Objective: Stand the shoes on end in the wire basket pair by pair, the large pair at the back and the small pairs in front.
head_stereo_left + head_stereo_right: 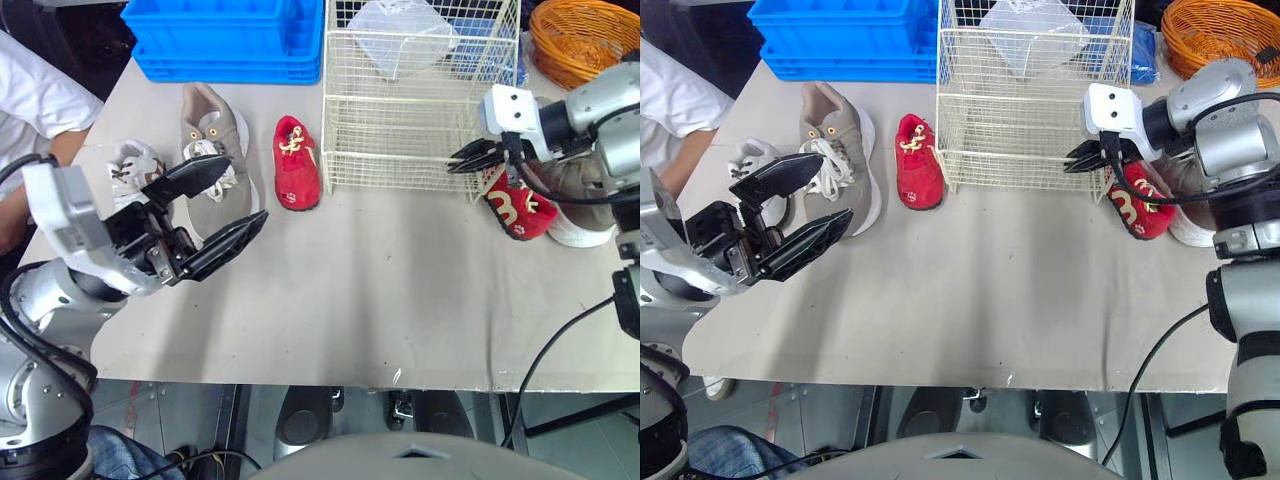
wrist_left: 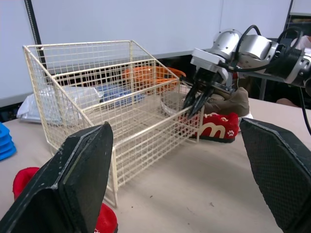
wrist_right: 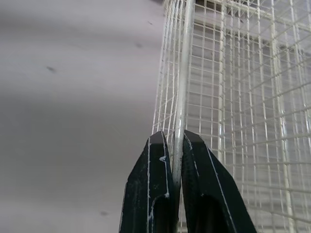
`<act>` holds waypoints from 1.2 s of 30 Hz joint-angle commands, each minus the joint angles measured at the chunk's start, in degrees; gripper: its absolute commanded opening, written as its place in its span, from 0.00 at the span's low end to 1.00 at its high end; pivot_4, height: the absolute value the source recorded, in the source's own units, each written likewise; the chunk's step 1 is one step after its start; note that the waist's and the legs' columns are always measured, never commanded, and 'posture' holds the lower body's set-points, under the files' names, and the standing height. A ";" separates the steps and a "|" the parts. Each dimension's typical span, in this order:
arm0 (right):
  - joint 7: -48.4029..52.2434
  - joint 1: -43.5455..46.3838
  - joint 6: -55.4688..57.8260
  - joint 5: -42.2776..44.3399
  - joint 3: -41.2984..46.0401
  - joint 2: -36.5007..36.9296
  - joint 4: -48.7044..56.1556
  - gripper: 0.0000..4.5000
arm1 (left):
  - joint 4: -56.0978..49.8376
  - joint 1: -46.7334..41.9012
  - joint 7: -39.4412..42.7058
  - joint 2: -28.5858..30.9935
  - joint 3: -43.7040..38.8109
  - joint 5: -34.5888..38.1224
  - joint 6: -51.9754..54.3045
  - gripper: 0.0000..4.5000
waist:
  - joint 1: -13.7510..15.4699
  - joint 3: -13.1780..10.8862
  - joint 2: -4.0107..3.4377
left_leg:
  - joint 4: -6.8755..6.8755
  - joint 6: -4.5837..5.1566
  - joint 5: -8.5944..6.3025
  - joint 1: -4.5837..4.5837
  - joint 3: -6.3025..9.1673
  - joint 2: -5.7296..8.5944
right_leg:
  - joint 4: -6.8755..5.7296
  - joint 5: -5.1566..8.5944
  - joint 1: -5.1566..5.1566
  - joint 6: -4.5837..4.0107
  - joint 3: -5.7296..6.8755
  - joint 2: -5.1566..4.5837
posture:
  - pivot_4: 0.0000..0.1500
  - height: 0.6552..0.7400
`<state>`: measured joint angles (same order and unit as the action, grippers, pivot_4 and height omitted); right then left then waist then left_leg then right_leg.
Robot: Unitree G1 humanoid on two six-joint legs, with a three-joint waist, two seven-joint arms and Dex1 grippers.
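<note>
The cream wire basket [image 1: 400, 120] stands at the back middle of the table. My right gripper [image 1: 458, 160] is shut on its front right corner wire [image 3: 181, 97]. Just right of that corner lie a small red shoe [image 1: 520, 208] and a large tan shoe [image 1: 580, 205], partly hidden by my right arm. Left of the basket lie another small red shoe [image 1: 296, 163], a large tan shoe [image 1: 215, 150] and a small white and brown shoe [image 1: 133, 170]. My left gripper [image 1: 245, 192] hangs open above the table, just in front of the left tan shoe, holding nothing.
A blue crate [image 1: 225, 35] sits at the back left and an orange wicker basket [image 1: 585, 40] at the back right. A clear plastic bag [image 1: 400, 35] lies behind the wire basket. A person's white sleeve [image 1: 30, 105] is at the table's left edge.
</note>
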<state>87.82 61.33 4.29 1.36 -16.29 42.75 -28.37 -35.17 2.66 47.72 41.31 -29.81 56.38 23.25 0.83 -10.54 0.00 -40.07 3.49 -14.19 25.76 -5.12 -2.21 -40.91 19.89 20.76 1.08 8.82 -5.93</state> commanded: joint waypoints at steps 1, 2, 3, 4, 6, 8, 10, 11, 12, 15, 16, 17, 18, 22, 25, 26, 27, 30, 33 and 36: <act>4.68 -5.17 6.65 7.34 1.69 5.26 16.75 0.03 | 0.70 -1.67 0.53 0.93 0.06 -0.05 -0.58 1.00 | -0.05 -0.11 0.00 | 0.00 0.00 0.00 0.04 0.02 0.01 | 0.02 0.00 0.00 0.00 0.02 -0.01 | 1.00 0.36; 4.68 -6.14 8.51 7.80 1.76 6.01 18.74 0.03 | 0.88 -1.87 0.66 1.01 0.16 -0.06 -0.52 1.00 | -0.14 -0.14 -0.03 | 0.00 0.00 0.00 0.03 0.01 0.01 | 0.02 0.00 0.00 0.00 0.01 -0.01 | 1.00 0.36; 4.66 -7.13 10.19 8.24 1.96 6.66 20.78 0.03 | 1.10 -2.07 0.85 1.14 0.32 -0.09 -0.45 1.00 | -0.27 -0.16 -0.02 | 0.00 0.00 0.00 0.03 0.01 0.00 | 0.01 0.00 0.01 0.00 0.02 -0.01 | 1.00 0.36; 4.26 -7.88 11.91 8.60 2.12 7.16 22.43 0.03 | 1.27 -2.25 0.99 1.23 0.46 -0.11 -0.39 1.00 | -0.35 -0.16 -0.02 | 0.00 0.00 0.00 0.02 0.00 0.00 | 0.01 0.00 0.01 0.00 0.02 0.00 | 1.00 0.36; 3.21 -8.82 14.06 9.33 2.28 7.58 24.67 0.03 | 1.63 -2.65 1.25 1.40 0.65 -0.11 -0.24 1.00 | -0.48 -0.16 -0.02 | 0.01 0.00 0.00 -0.02 0.00 -0.01 | -0.02 0.00 0.00 0.00 0.01 0.00 | 1.00 0.36; 1.43 -9.30 15.80 9.30 2.33 7.50 25.78 0.03 | 1.84 -2.90 1.44 1.49 0.86 -0.13 -0.10 1.00 | -0.48 -0.16 -0.01 | 0.01 0.00 0.00 -0.04 0.01 -0.01 | -0.03 0.00 -0.01 0.00 0.01 0.00 | 1.00 0.36; 0.14 -9.76 17.10 9.12 2.18 7.20 26.92 0.03 | 2.03 -3.05 1.63 1.55 1.09 -0.28 0.02 1.00 | -0.47 -0.16 -0.01 | 0.01 0.00 0.00 -0.03 0.00 -0.01 | -0.02 0.00 -0.02 0.00 0.01 0.00 | 1.00 0.36; -0.24 -9.94 17.56 9.07 2.09 7.10 27.44 0.03 | 2.10 -3.07 1.71 1.57 1.12 -0.32 0.03 1.00 | -0.48 -0.16 -0.01 | 0.00 0.00 0.00 -0.04 0.00 -0.01 | -0.02 -0.01 -0.02 0.00 0.00 0.00 | 1.00 0.36; -0.68 -10.25 18.64 9.18 1.96 6.97 28.46 0.03 | 2.19 -3.08 1.80 1.62 1.10 -0.35 0.06 1.00 | -0.49 -0.16 -0.01 | 0.00 0.00 0.00 -0.04 0.00 -0.01 | -0.02 -0.01 -0.02 0.00 0.00 0.00 | 1.00 0.36; -2.38 -11.03 21.67 9.61 1.84 6.17 31.26 0.03 | 2.54 -3.22 1.98 1.68 1.23 -0.61 0.02 1.00 | -0.54 -0.16 -0.01 | 0.00 0.00 0.00 -0.04 0.01 -0.02 | -0.02 -0.01 -0.02 0.00 0.00 0.00 | 1.00 0.36; -2.86 -11.20 23.24 9.96 1.85 5.98 32.15 0.03 | 2.63 -3.23 2.03 1.66 1.27 -0.69 -0.01 1.00 | -0.57 -0.16 -0.01 | 0.00 0.00 0.00 -0.04 0.00 -0.02 | -0.02 -0.01 -0.02 0.00 0.00 0.00 | 1.00 0.36; -3.40 -11.34 24.58 10.20 1.91 5.83 32.99 0.03 | 2.66 -3.12 2.13 1.64 1.22 -0.74 -0.06 1.00 | -0.58 -0.16 -0.01 | 0.01 0.00 0.00 -0.04 0.00 -0.02 | -0.03 -0.01 -0.02 0.00 0.00 0.00 | 1.00 0.36; -3.95 -11.41 25.66 10.23 1.96 5.73 33.63 0.03 | 2.66 -3.03 2.20 1.62 1.19 -0.81 -0.09 1.00 | -0.58 -0.16 -0.01 | 0.01 0.00 0.00 -0.04 0.00 -0.02 | -0.03 -0.01 -0.02 0.00 0.00 0.00 | 1.00 0.36; -5.87 -11.62 30.62 10.16 1.64 6.21 35.84 0.03 | 2.73 -3.05 2.23 1.50 1.29 -1.12 -0.16 1.00 | -0.52 -0.16 -0.01 | 0.00 0.00 0.00 -0.04 0.01 -0.02 | -0.02 -0.01 -0.02 0.00 0.00 0.00 | 1.00 0.36; -6.97 -11.82 33.56 10.43 1.70 6.52 37.03 0.03 | 2.82 -3.05 2.26 1.45 1.36 -1.29 -0.22 1.00 | -0.57 -0.16 -0.01 | 0.00 0.00 0.00 -0.04 0.01 -0.01 | -0.02 -0.01 -0.02 0.00 0.00 0.00 | 1.00 0.36; -7.78 -11.74 34.92 10.51 1.84 6.34 37.32 0.03 | 2.94 -3.09 2.32 1.45 1.44 -1.39 -0.26 1.00 | -0.57 -0.16 -0.01 | 0.01 0.00 0.00 -0.04 0.00 -0.01 | -0.02 -0.01 -0.02 0.00 0.00 0.00 | 1.00 0.36; -8.43 -11.68 35.62 10.41 1.88 6.25 37.54 0.03 | 3.05 -3.15 2.38 1.45 1.52 -1.49 -0.29 1.00 | -0.58 -0.16 -0.01 | 0.01 0.00 0.00 -0.04 0.01 -0.02 | -0.02 -0.01 -0.02 0.00 0.00 0.00 | 1.00 0.36; -10.85 -11.19 37.11 9.30 1.53 5.90 37.16 0.03 | 3.47 -3.41 2.61 1.42 1.83 -1.77 -0.42 1.00 | -0.61 -0.16 -0.01 | 0.00 0.00 0.00 -0.04 0.00 -0.02 | -0.03 -0.01 -0.02 0.00 0.00 0.00 | 1.00 0.36; -11.40 -10.95 38.26 9.44 1.11 6.01 37.31 0.03 | 3.86 -3.64 2.87 1.35 2.07 -2.01 -0.61 1.00 | -0.57 -0.16 -0.01 | 0.00 0.00 0.00 -0.05 0.00 -0.01 | -0.04 -0.01 -0.02 0.00 0.00 0.00 | 1.00 0.36; -11.88 -10.70 39.33 9.63 0.95 5.97 37.66 0.03 | 4.10 -3.71 3.13 1.29 2.09 -2.20 -0.78 1.00 | -0.52 -0.16 0.00 | 0.00 0.00 0.00 -0.05 0.00 -0.01 | -0.04 -0.01 -0.02 0.00 -0.01 0.00 | 1.00 0.36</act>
<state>77.30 49.26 42.87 10.97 -15.78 48.40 8.44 -30.39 -0.65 50.33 42.20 -26.87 54.06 23.38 0.31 -10.70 -0.01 -40.07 3.49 -14.19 25.71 -5.12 -2.22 -40.96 19.88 20.74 1.08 8.81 -5.93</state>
